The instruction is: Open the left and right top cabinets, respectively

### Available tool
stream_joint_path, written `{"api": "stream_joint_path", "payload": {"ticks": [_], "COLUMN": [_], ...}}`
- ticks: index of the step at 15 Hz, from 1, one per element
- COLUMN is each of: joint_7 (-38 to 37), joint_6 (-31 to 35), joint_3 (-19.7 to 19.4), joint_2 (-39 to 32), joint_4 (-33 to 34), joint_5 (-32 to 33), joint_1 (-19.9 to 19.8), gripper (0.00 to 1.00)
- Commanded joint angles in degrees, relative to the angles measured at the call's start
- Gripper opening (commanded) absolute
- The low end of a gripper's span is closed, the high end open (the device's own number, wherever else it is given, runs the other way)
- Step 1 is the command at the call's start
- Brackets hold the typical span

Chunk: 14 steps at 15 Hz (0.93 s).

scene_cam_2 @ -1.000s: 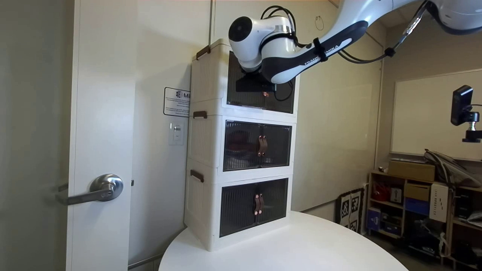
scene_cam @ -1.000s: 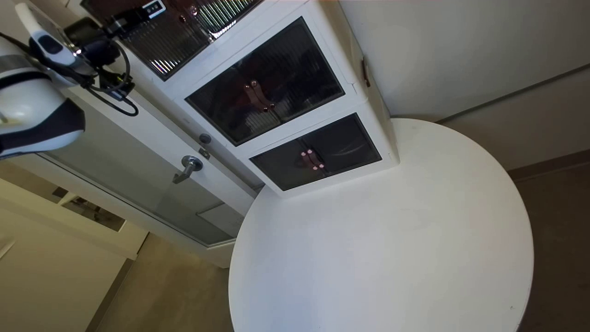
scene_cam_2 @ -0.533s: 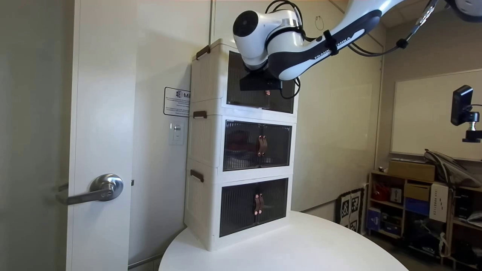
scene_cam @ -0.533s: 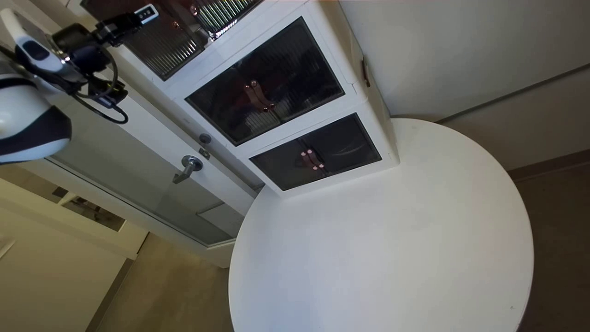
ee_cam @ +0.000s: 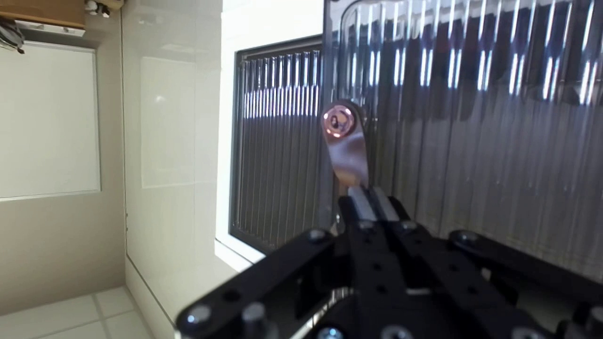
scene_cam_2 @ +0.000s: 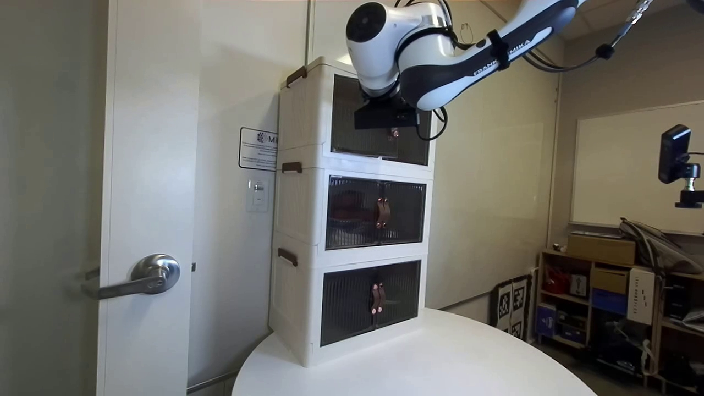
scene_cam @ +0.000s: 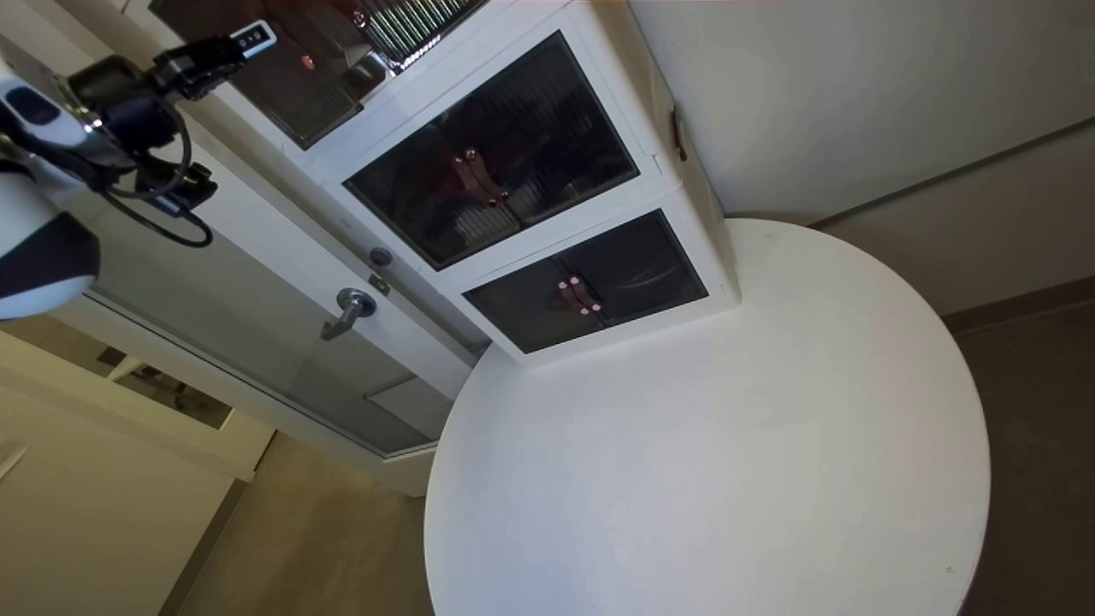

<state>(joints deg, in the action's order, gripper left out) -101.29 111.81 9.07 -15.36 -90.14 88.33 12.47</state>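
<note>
The top left cabinet door (scene_cam_2: 351,144) is ribbed and dark, and stands ajar. It fills the right of the wrist view (ee_cam: 471,160). In an exterior view a gap beside its free edge shows something pale inside. Its brown strap handle (ee_cam: 346,153) has a copper stud. My gripper (ee_cam: 370,195) is shut on this handle, with the strap's lower part hidden behind the fingers. The gripper also shows in an exterior view (scene_cam: 254,38). The top right cabinet door (ee_cam: 278,160) is closed in its white frame and shows in an exterior view (scene_cam: 421,21).
Two lower cabinets, a middle one (scene_cam_2: 352,214) and a bottom one (scene_cam_2: 352,308), are shut under the top one. The stack stands on a round white table (scene_cam: 727,445). A room door with a lever handle (scene_cam_2: 148,280) stands beside it, and shelves (scene_cam_2: 594,297) are farther back.
My gripper has drawn back from the cabinet. The top left door has swung further out with it, and the gap at its free edge has widened.
</note>
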Motion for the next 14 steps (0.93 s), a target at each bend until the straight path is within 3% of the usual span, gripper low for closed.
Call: {"api": "stream_joint_path", "payload": {"ticks": [1, 14], "joint_7": [0.6, 1.6], "joint_6": [4.7, 15.7], "joint_3": [1.4, 2.5], "joint_2": [3.9, 13.1], "joint_4": [-3.4, -13.8], "joint_5": [-1.5, -3.6], "joint_1": [0.1, 0.1], "gripper": [0.01, 0.01]}}
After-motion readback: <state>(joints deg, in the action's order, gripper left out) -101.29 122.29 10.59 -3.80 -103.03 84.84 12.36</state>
